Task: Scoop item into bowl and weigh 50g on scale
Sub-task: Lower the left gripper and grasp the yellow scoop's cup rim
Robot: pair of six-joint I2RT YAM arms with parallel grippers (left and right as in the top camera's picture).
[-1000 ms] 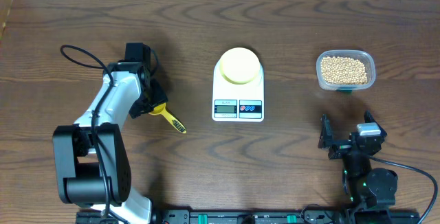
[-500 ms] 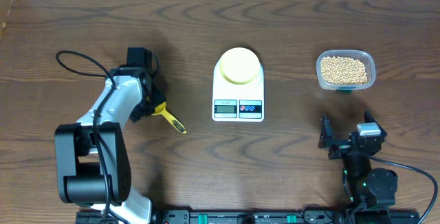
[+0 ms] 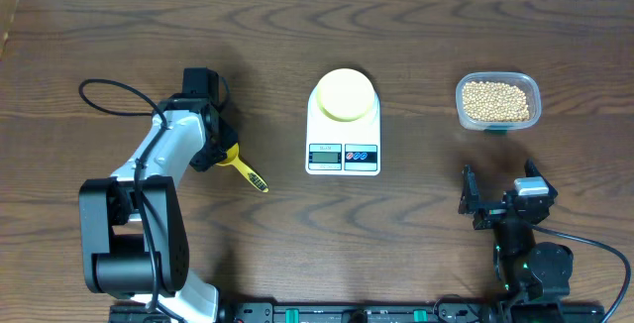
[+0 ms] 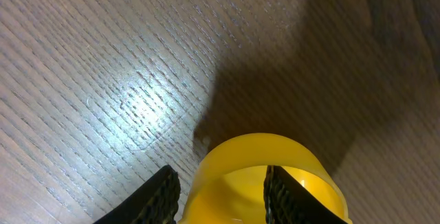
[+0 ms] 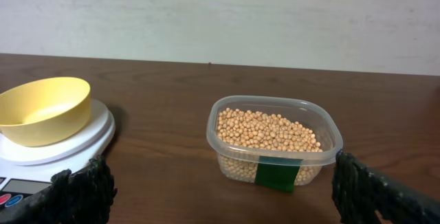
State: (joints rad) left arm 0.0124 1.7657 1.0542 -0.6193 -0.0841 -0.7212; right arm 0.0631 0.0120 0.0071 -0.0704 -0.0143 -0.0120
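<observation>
Left gripper (image 4: 220, 183) is straddling the wall of the yellow scoop (image 4: 261, 155), one finger outside the cup and one inside. Its jaws are standing apart but narrower than a second ago, and no firm clamp is showing. Since then the left arm is sitting slightly lower, while everything else is lying unmoved. The right gripper (image 5: 227, 193) is resting with its jaws spread wide, holding nothing.

Only the overhead view is showing the scoop's handle on the table (image 3: 396, 244). Only the left wrist view is showing the fingers at the cup. The right wrist view is showing the beans (image 5: 268, 129) heaped inside the tub (image 3: 498, 75).

One bowl (image 3: 345, 95) is sitting on one scale (image 3: 343, 155). One tub is standing well to its right, and one scoop is lying to its left.
</observation>
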